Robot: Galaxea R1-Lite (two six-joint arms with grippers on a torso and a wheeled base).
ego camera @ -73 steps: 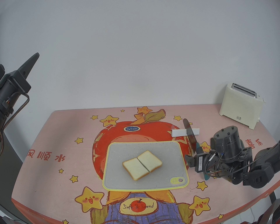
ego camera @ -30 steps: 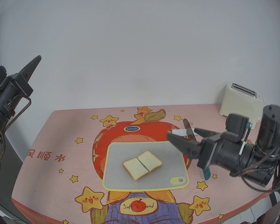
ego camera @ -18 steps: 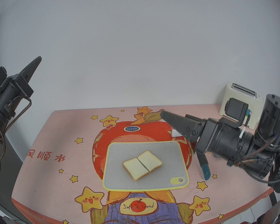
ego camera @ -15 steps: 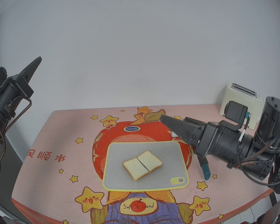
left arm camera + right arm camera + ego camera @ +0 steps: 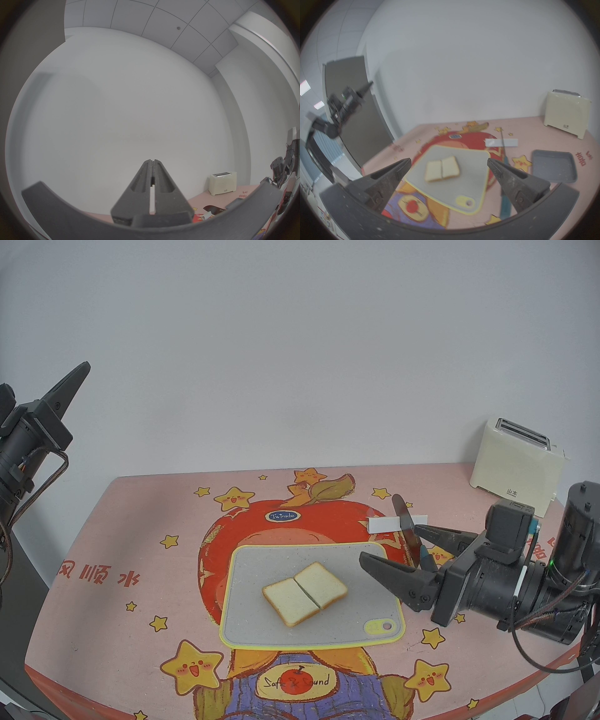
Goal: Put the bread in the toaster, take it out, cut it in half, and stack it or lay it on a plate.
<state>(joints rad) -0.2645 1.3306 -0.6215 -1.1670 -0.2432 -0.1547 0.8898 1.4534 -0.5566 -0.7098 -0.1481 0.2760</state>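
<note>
toaster: smooth cream plastic, slight sheen. cutting board: matt speckled grey. bread: porous crumb. right pincer: matt black.

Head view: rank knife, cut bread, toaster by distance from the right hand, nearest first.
1. knife: lying along the cutting board's right edge, right by the open right hand.
2. cut bread: middle of the board, to the hand's left.
3. toaster: back right corner of the table.
</note>
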